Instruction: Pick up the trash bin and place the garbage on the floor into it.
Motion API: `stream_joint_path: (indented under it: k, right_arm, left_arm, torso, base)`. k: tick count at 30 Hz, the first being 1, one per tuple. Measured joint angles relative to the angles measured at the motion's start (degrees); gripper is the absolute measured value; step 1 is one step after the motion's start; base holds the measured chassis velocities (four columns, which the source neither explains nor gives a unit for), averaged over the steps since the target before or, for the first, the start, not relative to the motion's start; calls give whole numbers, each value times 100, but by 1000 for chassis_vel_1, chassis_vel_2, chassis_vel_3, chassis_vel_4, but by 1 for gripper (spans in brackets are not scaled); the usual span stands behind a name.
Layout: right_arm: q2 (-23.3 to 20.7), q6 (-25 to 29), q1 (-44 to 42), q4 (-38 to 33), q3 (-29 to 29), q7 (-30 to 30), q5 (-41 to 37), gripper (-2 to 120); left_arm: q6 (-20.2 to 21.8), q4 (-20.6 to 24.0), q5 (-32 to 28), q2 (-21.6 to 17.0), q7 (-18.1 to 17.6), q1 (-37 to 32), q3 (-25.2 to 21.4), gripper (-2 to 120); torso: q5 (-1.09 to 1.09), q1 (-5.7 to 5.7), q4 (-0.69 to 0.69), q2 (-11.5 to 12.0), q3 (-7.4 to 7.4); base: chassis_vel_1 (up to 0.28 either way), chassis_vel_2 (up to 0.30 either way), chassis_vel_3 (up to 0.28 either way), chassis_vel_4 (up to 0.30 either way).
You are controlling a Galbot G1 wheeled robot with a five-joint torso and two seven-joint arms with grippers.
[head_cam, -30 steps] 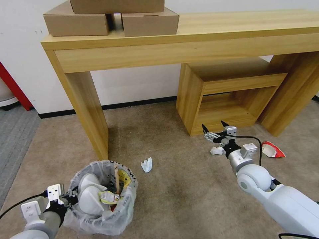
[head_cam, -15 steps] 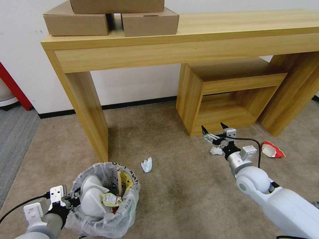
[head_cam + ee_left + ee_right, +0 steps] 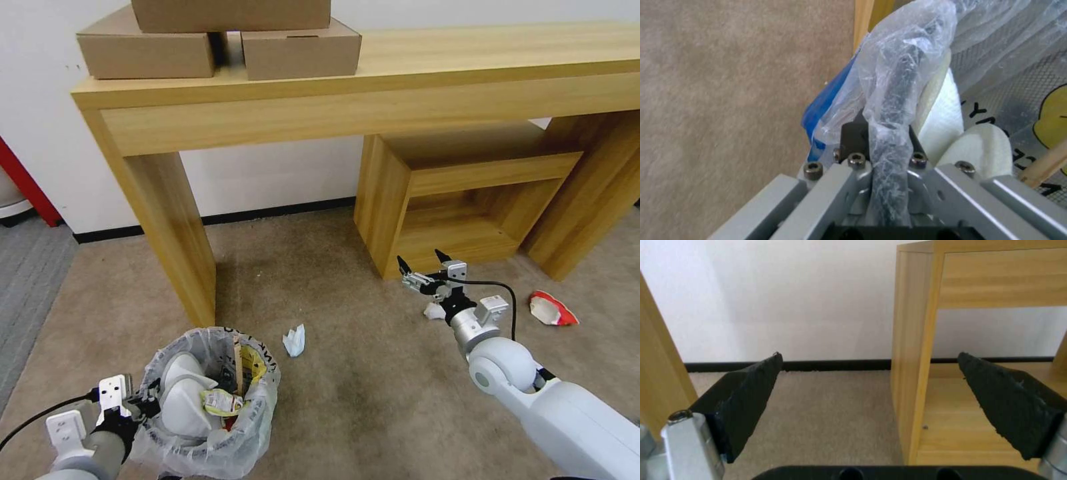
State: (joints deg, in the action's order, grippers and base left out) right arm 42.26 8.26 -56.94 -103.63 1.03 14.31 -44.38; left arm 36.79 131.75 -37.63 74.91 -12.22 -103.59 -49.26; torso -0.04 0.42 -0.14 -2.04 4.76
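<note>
Three scraps lie on the carpet (image 3: 347, 393); nearest, a white paper (image 3: 435, 311) just right of the bin. My left gripper (image 3: 882, 140), clenched on the bin (image 3: 207, 390) rim, is close to me.

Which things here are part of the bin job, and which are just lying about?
Job: trash bin, rim clamped in left tool; crumpled paper; white scrap under open right tool; red packet.
Lying about: cardboard boxes, wooden desk.

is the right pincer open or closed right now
Open: the right pincer has its black textured fingers spread wide apart, nothing between them.
</note>
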Motion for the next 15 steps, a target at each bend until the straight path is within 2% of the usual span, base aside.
stream_joint_path:
  k: [3, 15]
  right_arm:
    - [11, 77, 15, 9, -40, -5, 37, 100]
    - [77, 171, 159, 83, -260, -108, 55, 100]
  left_arm:
    - [-1, -8, 0, 5, 3, 15, 2, 1]
    - [-2, -106, 2, -11, -4, 79, 12, 1]
  torso:
    - [0, 1, -1, 0, 0]
    - [0, -1, -1, 0, -2]
  base:
    - [-61, 74, 103, -97]
    - [0, 0, 0, 0]
